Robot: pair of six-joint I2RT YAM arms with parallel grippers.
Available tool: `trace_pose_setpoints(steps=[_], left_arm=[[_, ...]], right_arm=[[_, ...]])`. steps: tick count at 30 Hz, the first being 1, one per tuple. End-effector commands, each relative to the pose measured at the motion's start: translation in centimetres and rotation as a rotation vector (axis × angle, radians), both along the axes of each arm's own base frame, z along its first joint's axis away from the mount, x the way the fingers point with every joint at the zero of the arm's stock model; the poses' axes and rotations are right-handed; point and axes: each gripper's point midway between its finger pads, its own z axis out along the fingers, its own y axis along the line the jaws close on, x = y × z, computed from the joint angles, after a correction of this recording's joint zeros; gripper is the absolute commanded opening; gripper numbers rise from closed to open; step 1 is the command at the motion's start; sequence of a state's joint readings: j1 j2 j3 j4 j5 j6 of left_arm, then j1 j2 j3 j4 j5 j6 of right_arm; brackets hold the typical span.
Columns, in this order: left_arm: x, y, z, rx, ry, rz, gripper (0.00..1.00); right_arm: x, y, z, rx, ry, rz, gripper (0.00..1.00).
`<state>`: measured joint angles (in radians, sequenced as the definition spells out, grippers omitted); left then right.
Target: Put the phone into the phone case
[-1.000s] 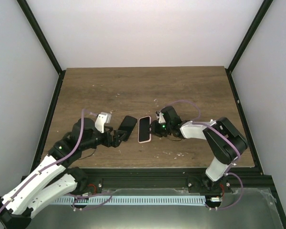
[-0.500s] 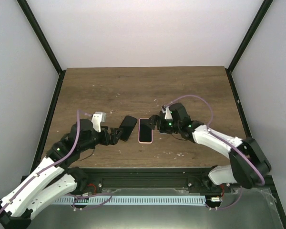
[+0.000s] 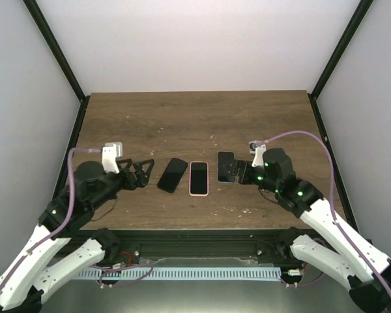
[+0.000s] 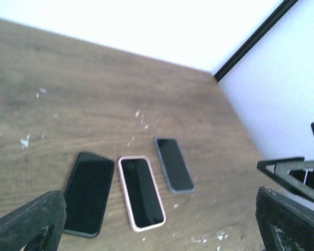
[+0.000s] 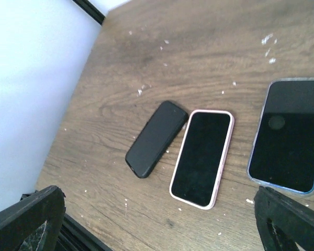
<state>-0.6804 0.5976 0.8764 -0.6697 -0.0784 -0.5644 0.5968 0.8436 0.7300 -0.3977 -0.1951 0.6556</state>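
Note:
Three flat slabs lie side by side on the wooden table (image 3: 195, 124). The middle one is a phone with a dark screen seated in a pink phone case (image 3: 198, 178) (image 4: 141, 192) (image 5: 203, 157). To its left lies a black one (image 3: 173, 175) (image 4: 89, 193) (image 5: 158, 138), matte and slightly angled. To its right is a dark one with a blue-grey rim (image 3: 225, 166) (image 4: 174, 164) (image 5: 290, 136). My left gripper (image 3: 141, 175) (image 4: 159, 225) hangs open just left of the black one. My right gripper (image 3: 233, 173) (image 5: 157, 225) hangs open over the blue-rimmed one, holding nothing.
White crumbs are scattered on the wood around the phones. Black frame posts and white walls close in the table on the left, right and back. The near table edge and a metal rail lie beside the arm bases.
The right gripper has opened and drawn back right from the pink-cased phone, which now lies straight. The left arm has pulled left, away from the black one.

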Motion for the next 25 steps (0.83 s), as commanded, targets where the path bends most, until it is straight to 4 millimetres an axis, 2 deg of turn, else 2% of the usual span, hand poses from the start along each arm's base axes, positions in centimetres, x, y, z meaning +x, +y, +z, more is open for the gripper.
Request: trace_pose_setpoints(steps=[1, 6, 13, 16, 25], left_arm=[[-0.6, 1.5, 4.3, -0.02, -0.096, 0.035, 1.0], [-1.3, 1.6, 6.5, -0.045, -0.123, 0.009, 1.0], [-1.9, 1.4, 7.7, -0.1, -0.175, -0.014, 1.0], [-2.0, 1.2, 7.8, -0.124, -0.185, -0.022, 1.0], [-1.6, 1.3, 6.6, -0.114, -0.139, 0.0, 1.0]], right_arm=[[-1.3, -2.3, 4.3, -0.013, -0.102, -0.038, 1.0], [-2.3, -3.8, 7.7, -0.002, -0.178, -0.072, 1.0], [-3.6, -4.6, 10.9, 0.054, -0.23, -0.073, 1.0], [-3.9, -4.7, 11.3, 0.07, -0.241, -0.075, 1.0], [-4.0, -4.5, 10.2, 0.078, -0.217, -0.067, 1.0]])
